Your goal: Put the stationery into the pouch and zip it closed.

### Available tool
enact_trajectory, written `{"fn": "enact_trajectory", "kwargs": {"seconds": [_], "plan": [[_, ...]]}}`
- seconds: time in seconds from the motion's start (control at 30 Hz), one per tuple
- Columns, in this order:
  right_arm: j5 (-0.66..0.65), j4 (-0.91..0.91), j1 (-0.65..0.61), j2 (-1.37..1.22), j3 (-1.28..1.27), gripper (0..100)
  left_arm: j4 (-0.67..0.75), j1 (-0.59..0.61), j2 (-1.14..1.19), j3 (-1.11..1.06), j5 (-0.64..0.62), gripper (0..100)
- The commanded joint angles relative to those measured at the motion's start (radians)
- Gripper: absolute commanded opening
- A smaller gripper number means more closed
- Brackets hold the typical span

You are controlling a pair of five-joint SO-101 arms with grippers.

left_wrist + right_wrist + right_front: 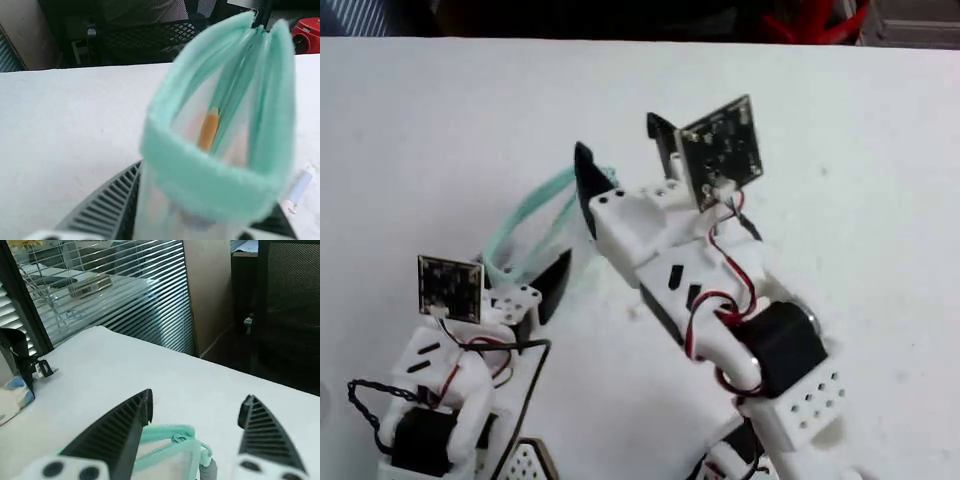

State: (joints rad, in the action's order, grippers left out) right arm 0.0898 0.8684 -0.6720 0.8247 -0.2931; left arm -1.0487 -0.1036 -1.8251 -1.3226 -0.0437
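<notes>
Pouch (pixel 210 185), clear-sided with a mint-green band around its open mouth, sits clamped in the left gripper (pixel 548 288) in the lower left of the high view. It stands up out of the jaws, and an orange pencil (pixel 208 131) shows inside it. The right gripper (pixel 197 405) sits at the middle of the high view with its jaws spread wide, one black ribbed finger (pixel 120 435) on each side of the pouch's mint zipper (pixel 170 439), neither touching it. A pale pen (pixel 299 189) lies on the white table (pixel 440 130) near the pouch. Past the table's far edge stand slatted window blinds (pixel 125 295), a brown panel (pixel 207 290) and a dark mesh chair (pixel 145 35). Something red (pixel 810 20) sits at the upper right of the high view. No print is sharp enough to read.
</notes>
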Motion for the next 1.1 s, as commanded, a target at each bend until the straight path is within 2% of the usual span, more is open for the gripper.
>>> {"fn": "enact_trajectory", "kwargs": {"seconds": [0.0,0.07,0.17,0.3,0.5,0.6,0.73,0.93,1.07], "plan": [[-0.018,0.004,-0.015,0.021,0.025,22.0,0.029,-0.007,0.001,0.008,-0.003,26],[-0.034,0.004,-0.067,0.021,0.026,15.7,0.029,-0.007,0.001,0.008,-0.003,26],[-0.152,0.004,-0.151,0.022,0.029,0.8,0.029,-0.007,0.001,0.008,-0.003,26],[-0.236,0.054,-0.114,0.028,0.029,4.0,0.029,-0.007,0.001,0.008,-0.003,26],[-0.236,0.131,0.202,-0.019,-0.031,2.4,0.029,-0.007,0.001,0.008,-0.003,26],[-0.245,0.133,0.288,-0.102,-0.063,2.4,0.029,-0.007,0.001,0.008,-0.003,26],[-0.316,0.170,0.343,-0.282,-0.066,2.5,0.029,-0.007,0.001,0.006,-0.003,26],[-0.353,0.245,0.328,-0.579,-0.064,2.6,0.029,-0.005,0.001,0.006,-0.003,25],[-0.468,0.263,0.372,-0.662,-0.071,7.4,0.029,-0.005,0.001,0.006,-0.003,25]]}}
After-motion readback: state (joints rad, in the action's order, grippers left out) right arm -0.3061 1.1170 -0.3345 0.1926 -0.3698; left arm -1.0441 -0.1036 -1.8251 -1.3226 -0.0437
